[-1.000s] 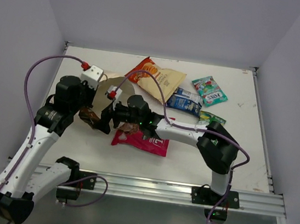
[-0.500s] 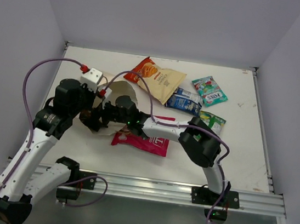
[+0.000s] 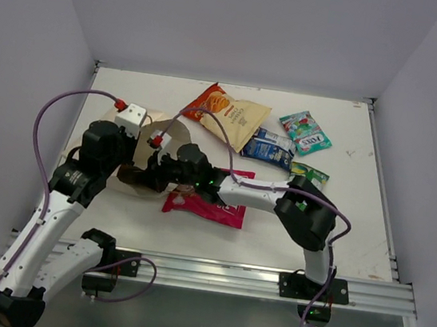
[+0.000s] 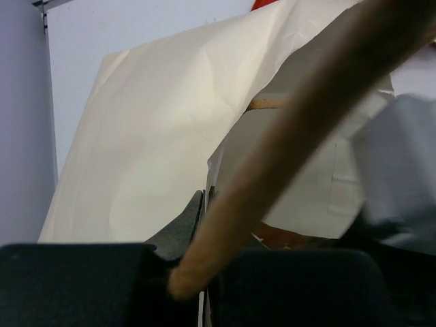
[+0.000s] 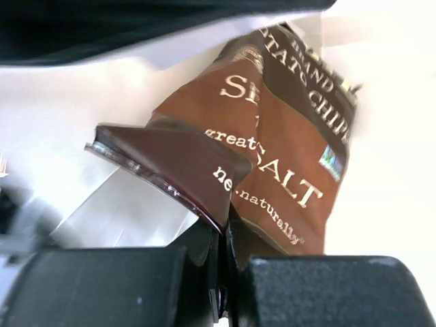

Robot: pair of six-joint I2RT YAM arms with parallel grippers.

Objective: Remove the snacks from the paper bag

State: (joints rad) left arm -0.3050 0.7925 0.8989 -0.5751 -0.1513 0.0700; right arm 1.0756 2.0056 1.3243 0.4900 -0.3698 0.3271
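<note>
Right hand (image 5: 221, 238) has gone from wide open to closed and now pinches a corner of the brown pack (image 5: 286, 157) at the mouth of the paper bag (image 3: 155, 125). That bag lies on the left side of the bench (image 3: 356, 222). Left hand (image 4: 204, 211) is closed, apparently on the bag's rim; a blurred loop handle (image 4: 286, 129) crosses that view. Pink bag (image 3: 213, 207) lies just near-right of the mouth. Chip bag (image 3: 233, 115), blue pack (image 3: 273, 148), teal-pink pack (image 3: 305, 133) and green pack (image 3: 310, 174) are spread further right.
</note>
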